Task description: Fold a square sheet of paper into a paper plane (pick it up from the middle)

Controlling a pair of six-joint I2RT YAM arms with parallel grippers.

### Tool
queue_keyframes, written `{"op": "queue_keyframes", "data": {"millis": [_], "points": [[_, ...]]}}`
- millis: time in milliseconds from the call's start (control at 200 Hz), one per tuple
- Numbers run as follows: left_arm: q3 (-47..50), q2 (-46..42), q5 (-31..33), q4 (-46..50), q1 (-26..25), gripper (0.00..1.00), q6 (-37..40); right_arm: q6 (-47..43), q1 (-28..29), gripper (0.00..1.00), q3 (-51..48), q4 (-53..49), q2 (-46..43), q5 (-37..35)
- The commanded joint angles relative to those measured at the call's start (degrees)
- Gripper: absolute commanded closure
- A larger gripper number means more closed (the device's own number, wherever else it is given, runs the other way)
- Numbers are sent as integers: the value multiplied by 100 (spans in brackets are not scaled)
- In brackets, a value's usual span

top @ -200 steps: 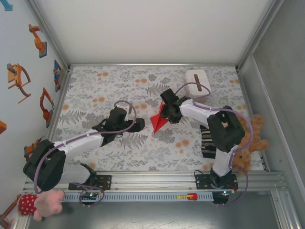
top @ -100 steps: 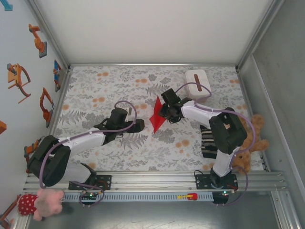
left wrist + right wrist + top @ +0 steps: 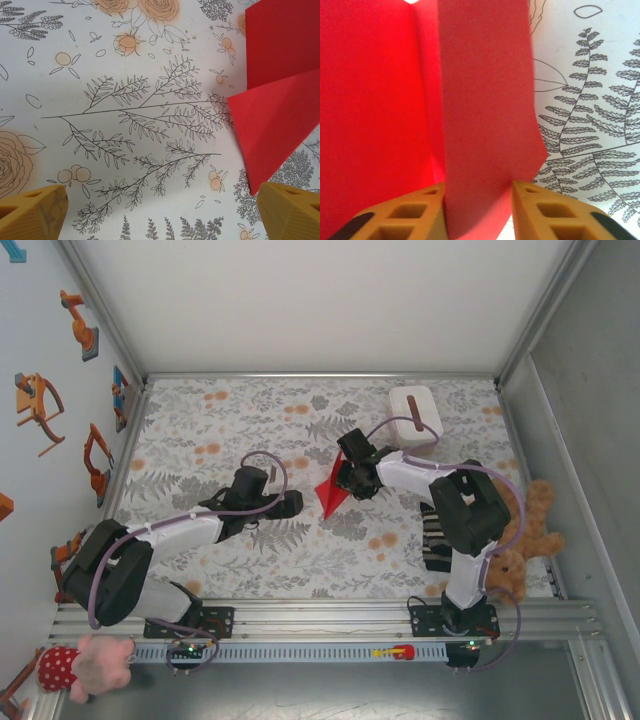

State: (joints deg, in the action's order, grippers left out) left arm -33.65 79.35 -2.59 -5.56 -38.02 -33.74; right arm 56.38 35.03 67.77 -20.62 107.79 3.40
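Left hand (image 3: 294,502) hangs with fingers spread wide over the floral bench (image 3: 200,430). The creased square sheet of paper (image 3: 330,496) lies just off its right fingertip. Right hand (image 3: 344,480) straddles a raised flap of the sheet; whether it pinches the flap cannot be told.

Red sheet of paper (image 3: 332,496), creased triangular, upright flap, at table (image 3: 200,430) centre.

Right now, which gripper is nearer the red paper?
Right. The right gripper straddles a raised flap of the red paper; the left gripper sits open to the paper's left, apart from it.
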Motion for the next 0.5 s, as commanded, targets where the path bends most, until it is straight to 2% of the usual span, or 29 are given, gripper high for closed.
{"op": "queue_keyframes", "data": {"millis": [0, 310, 496], "points": [[-160, 30, -56, -25, 46, 3, -63, 13, -48, 73, 193, -92, -15, -67], [-217, 38, -168, -52, 87, 3, -80, -40, -107, 93, 89, -29, -314, -49], [-239, -27, -352, -99, 99, 3, -98, -42, -145, 96, -144, 443, -614, 275]]}}
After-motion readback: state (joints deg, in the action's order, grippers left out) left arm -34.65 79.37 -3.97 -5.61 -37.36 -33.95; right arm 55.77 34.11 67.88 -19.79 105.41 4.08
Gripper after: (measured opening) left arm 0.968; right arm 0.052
